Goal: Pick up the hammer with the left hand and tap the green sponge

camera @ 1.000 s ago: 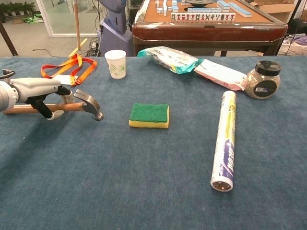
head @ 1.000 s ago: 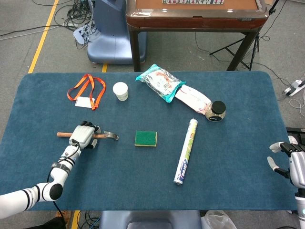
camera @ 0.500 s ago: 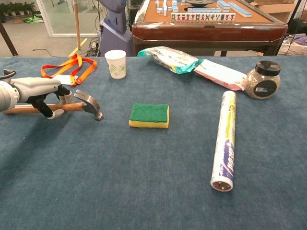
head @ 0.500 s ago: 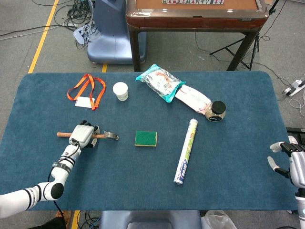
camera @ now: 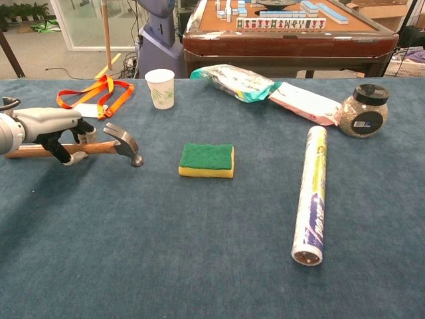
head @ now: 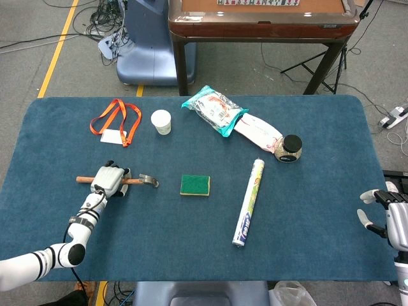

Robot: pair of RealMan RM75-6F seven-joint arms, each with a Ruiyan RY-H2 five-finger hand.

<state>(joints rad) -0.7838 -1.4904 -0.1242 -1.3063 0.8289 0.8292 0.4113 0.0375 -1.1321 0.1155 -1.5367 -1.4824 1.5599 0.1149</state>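
The hammer [head: 148, 182] lies on the blue table with its wooden handle pointing left and its steel head [camera: 125, 141] toward the sponge. My left hand [head: 108, 180] sits over the middle of the handle, and in the chest view its fingers [camera: 60, 138] curl around the wood. The green sponge [head: 195, 185] with a yellow underside [camera: 206, 160] lies flat a short way right of the hammer head, apart from it. My right hand [head: 387, 220] hangs off the table's right edge with fingers apart, holding nothing.
An orange lanyard [head: 115, 121] and a paper cup [head: 161, 121] lie behind the hammer. A foil roll [head: 248, 203] lies right of the sponge. Snack packets [head: 213, 109] and a black-lidded jar [head: 291, 148] sit at the back right.
My left hand has slid slightly left along the hammer handle, with its fingers closing tighter on it. The hammer, sponge and right hand have stayed put.
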